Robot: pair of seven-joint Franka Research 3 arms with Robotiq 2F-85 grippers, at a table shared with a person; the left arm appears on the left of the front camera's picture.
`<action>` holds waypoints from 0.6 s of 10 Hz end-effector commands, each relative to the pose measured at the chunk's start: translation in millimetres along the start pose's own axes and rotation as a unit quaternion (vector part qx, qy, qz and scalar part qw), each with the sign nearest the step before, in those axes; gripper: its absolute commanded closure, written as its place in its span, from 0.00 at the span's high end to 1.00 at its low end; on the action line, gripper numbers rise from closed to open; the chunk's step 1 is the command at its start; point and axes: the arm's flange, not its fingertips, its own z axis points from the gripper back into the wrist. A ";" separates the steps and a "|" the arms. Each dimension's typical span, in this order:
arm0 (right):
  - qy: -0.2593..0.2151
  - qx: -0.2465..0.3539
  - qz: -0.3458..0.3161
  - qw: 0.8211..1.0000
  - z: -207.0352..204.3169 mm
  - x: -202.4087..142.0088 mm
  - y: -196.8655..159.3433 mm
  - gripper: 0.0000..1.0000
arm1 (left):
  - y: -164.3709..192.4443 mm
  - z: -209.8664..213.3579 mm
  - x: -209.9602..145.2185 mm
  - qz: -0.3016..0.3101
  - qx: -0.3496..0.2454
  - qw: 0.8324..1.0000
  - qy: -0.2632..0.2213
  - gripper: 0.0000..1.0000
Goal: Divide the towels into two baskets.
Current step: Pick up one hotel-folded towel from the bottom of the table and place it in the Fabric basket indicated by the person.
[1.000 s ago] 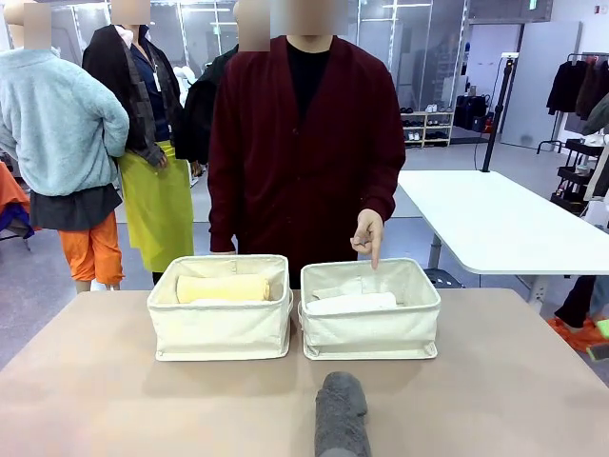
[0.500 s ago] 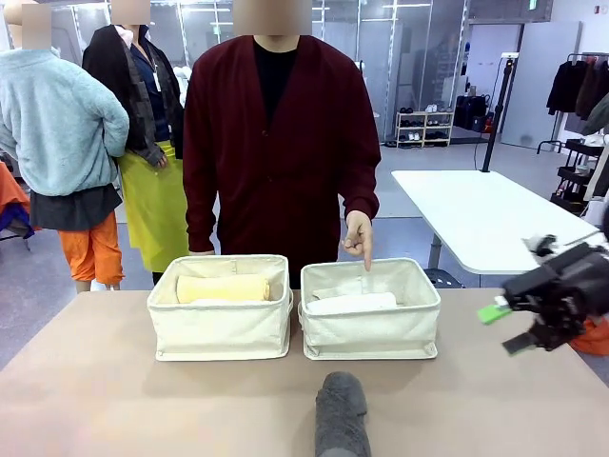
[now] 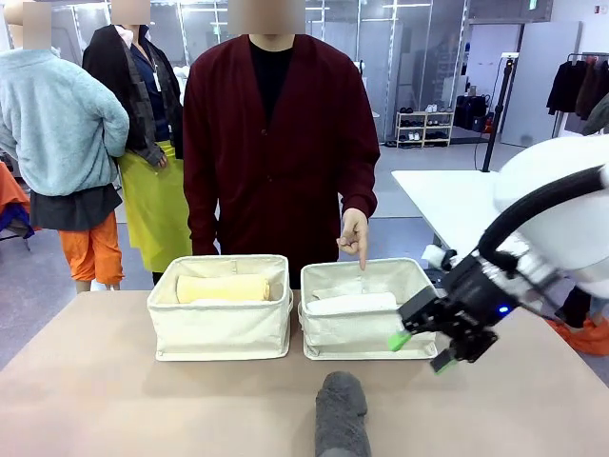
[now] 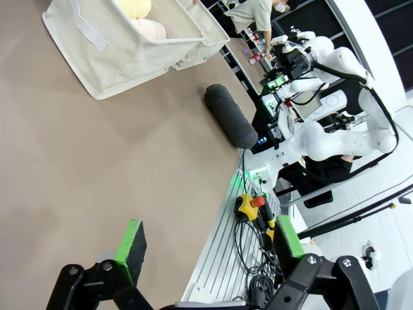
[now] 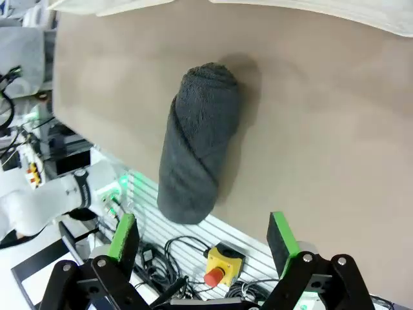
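Two cream canvas baskets stand side by side mid-table. The left basket [image 3: 221, 328] holds a pale yellow towel [image 3: 224, 288]; the right basket [image 3: 362, 333] holds a white towel [image 3: 350, 303]. A dark grey towel [image 3: 342, 414] lies on the table in front of the right basket, and the wrist views show this dark grey towel [image 5: 200, 142] [image 4: 230, 116] too. My right gripper [image 3: 420, 352] hangs open above the table, just right of the grey roll and near the right basket's front corner. My left gripper [image 4: 210, 239] is open over bare table.
A person in a dark red cardigan stands behind the baskets, one hand [image 3: 355, 238] pointing a finger down into the right basket. The table's near edge, with cables and a yellow stop button [image 5: 219, 265], lies close behind the grey towel.
My right arm has swung in from the right edge and moved left and down toward the grey towel. The person's pointing hand stays over the right basket.
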 end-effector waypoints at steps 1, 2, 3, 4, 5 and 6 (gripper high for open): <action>-0.019 -0.037 -0.044 0.998 -43.8 -15.3 0.7 1.00 | -4.1 2.6 -2.3 -0.003 0.002 1.000 0.006 1.00; -0.028 -0.039 -0.052 0.998 -59.5 -12.3 4.7 1.00 | -4.1 2.6 -2.3 -0.003 0.002 1.000 0.006 1.00; -0.029 -0.044 -0.057 0.997 -73.9 -9.4 8.2 1.00 | -4.1 2.6 -2.3 -0.003 0.002 1.000 0.006 1.00; -0.026 -0.051 -0.060 0.997 -85.9 -5.0 10.9 1.00 | -4.1 2.6 -2.3 -0.003 0.002 1.000 0.006 1.00; -0.015 -0.052 -0.065 0.996 -98.3 -0.2 12.8 1.00 | -4.1 2.6 -2.3 -0.003 0.002 1.000 0.006 1.00; -0.011 -0.060 -0.066 0.996 -109.9 1.3 15.0 1.00 | -4.1 2.6 -2.3 -0.003 0.002 1.000 0.006 1.00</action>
